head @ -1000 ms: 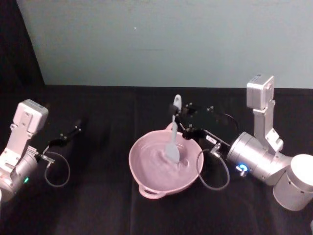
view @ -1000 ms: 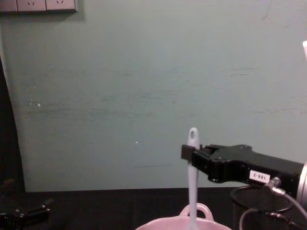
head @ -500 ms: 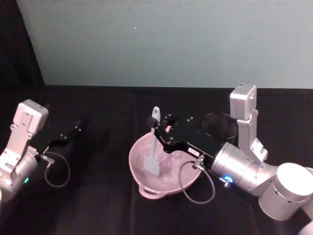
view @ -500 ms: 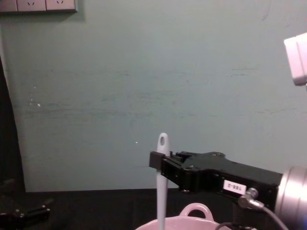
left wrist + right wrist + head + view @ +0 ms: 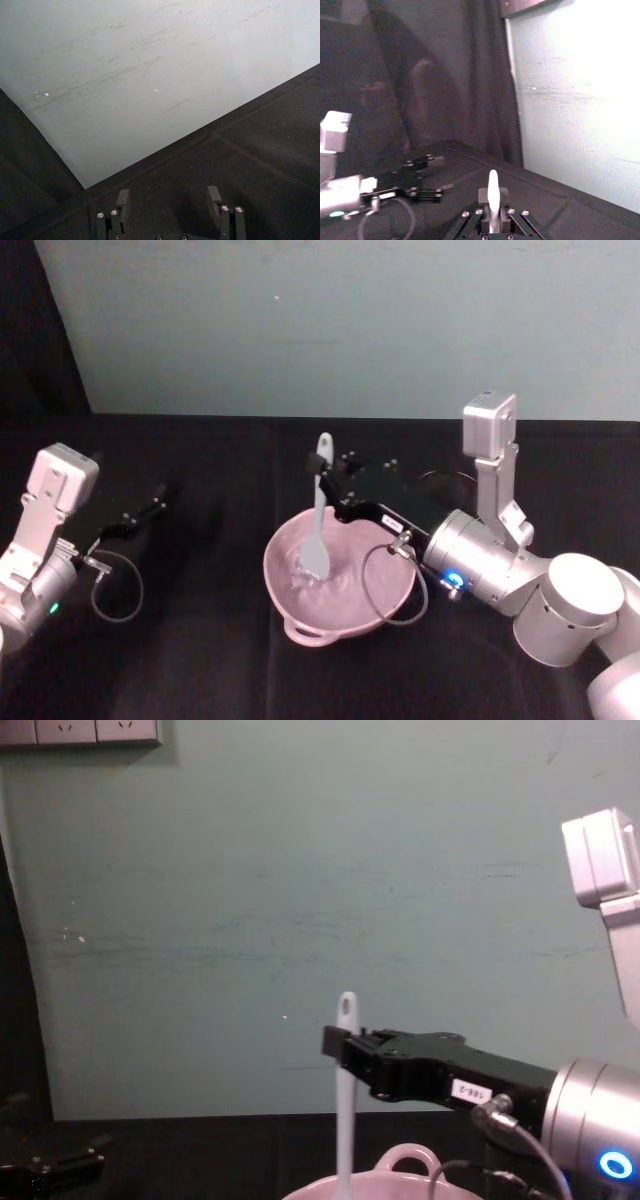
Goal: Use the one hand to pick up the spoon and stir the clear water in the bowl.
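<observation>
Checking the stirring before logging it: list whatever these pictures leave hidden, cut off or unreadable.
Chest view: the spoon blade and the bowl inside, cut off by the bottom edge.
Right wrist view: the spoon's blade end, hidden by the right gripper and its own body.
Head view: the bowl's far-right rim, covered by that gripper.

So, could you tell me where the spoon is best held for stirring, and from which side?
Grip the spoon high on its slim handle, just under the oval hole, from the robot's right, as the right tool does now. It stands nearly upright, blade down in the bowl, so a high side grip stays clear of the water.
</observation>
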Action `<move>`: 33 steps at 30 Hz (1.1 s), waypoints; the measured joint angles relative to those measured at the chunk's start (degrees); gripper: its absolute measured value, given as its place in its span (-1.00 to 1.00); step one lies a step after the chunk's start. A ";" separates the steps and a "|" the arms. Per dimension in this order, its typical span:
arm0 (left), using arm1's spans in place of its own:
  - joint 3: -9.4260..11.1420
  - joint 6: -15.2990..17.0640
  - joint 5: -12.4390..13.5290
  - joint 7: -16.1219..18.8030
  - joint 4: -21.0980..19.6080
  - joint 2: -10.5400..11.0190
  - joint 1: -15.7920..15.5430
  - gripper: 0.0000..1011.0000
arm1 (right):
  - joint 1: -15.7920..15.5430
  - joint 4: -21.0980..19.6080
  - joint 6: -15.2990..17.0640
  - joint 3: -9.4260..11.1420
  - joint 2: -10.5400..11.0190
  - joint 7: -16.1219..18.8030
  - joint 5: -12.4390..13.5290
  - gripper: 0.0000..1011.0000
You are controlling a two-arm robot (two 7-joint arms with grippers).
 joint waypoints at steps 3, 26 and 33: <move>0.00 0.00 0.00 0.00 0.00 0.00 0.00 0.99 | 0.24 0.61 -0.19 0.85 0.02 -0.87 -0.22 -0.77; 0.00 0.00 0.00 0.00 0.00 0.00 0.00 0.99 | -3.76 -5.97 0.66 3.51 5.27 -0.09 -1.67 -0.77; 0.00 0.00 0.00 0.00 0.00 0.00 0.00 0.99 | -4.94 -8.62 0.88 1.70 5.83 1.61 -1.68 -0.77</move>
